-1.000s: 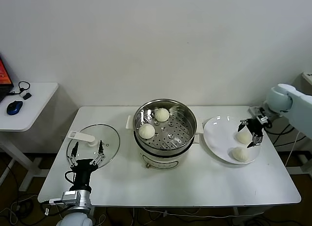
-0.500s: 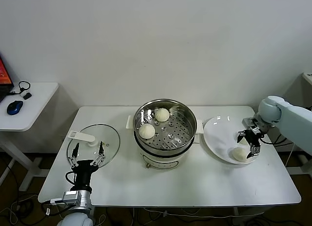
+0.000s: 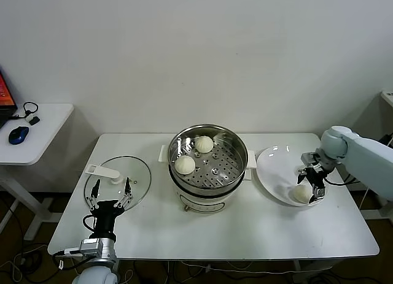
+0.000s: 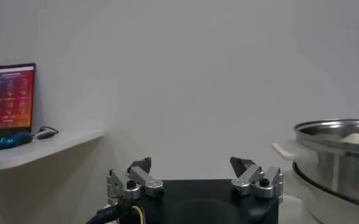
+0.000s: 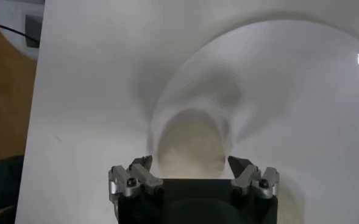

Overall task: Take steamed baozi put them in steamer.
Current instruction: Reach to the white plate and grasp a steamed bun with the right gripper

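The steel steamer (image 3: 236, 144) stands mid-table and holds two steamed baozi (image 3: 204, 144), (image 3: 185, 165). On the white plate (image 3: 273, 167) at the right, one baozi (image 3: 301, 193) lies in plain sight. My right gripper (image 3: 311, 180) is low over the plate and covers a second one. In the right wrist view the first baozi (image 5: 191, 143) sits between the open jaws of the right gripper (image 5: 190, 165), whose fingertips (image 5: 144, 164) stand apart from it. My left gripper (image 3: 109, 192) is parked open at the front left, pointing upward, and shows as the gripper (image 4: 191, 165) in the left wrist view.
A flat glass lid (image 3: 138, 173) with a white handle lies left of the steamer, behind the left gripper. A side table (image 3: 43, 121) with a blue mouse (image 3: 18, 135) stands at the far left. The steamer's rim (image 4: 334, 129) shows in the left wrist view.
My right gripper has moved down and inward over the plate, closing in around the nearer baozi, jaws still wide. The left arm has not moved.
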`<state>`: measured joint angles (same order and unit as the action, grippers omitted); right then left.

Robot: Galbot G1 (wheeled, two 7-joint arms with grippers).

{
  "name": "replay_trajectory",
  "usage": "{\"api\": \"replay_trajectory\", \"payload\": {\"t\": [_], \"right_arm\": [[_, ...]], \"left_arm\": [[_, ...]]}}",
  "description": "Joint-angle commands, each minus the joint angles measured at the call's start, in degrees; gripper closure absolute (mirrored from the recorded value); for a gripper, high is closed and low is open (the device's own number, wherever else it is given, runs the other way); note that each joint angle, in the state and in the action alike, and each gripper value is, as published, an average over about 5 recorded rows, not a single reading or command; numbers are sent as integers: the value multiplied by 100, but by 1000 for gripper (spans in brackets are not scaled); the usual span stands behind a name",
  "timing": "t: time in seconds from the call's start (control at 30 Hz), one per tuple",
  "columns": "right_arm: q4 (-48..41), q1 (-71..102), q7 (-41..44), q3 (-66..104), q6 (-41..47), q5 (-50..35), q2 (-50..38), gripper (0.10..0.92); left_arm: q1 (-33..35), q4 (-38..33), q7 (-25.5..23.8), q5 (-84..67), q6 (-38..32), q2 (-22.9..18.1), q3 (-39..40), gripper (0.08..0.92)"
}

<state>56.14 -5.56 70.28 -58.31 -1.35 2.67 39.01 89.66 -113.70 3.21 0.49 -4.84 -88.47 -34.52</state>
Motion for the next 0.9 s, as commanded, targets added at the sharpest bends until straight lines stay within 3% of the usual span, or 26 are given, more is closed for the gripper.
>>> {"api": "replay_trajectory", "payload": {"t": [0.03, 0.3, 0.57, 0.9], "right_arm": [[-93, 70, -2, 34, 3, 60, 75, 203], [-93, 149, 22, 105, 21, 108, 99, 204], [-101, 124, 41, 169, 10, 89, 72, 279], [14, -165, 57, 33, 10, -38, 15, 296]], "left_arm": [[-13, 13, 1, -2, 2, 3, 3, 177], [-8, 15, 3, -2, -7, -4, -1, 177], [-9, 11, 6, 5, -4, -12, 9, 177], [-4, 21, 13, 10, -13, -16, -1, 177]]}}
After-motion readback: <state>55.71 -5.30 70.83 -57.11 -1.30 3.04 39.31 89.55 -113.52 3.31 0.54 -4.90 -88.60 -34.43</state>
